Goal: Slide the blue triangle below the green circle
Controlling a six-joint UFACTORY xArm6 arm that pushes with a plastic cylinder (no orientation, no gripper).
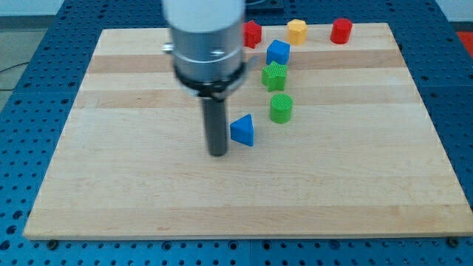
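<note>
The blue triangle (243, 131) lies near the middle of the wooden board (133, 192). The green circle (281, 108) stands just up and to the right of it, a small gap apart. My tip (217, 154) rests on the board just left of the blue triangle, close to its left edge; I cannot tell if it touches. The arm's grey body rises from the rod to the view's top.
A green star-shaped block (274, 75) stands above the green circle, with a blue block (278, 52) above that. Along the top edge are a red block (253, 33), a yellow block (296, 32) and a red cylinder (341, 31).
</note>
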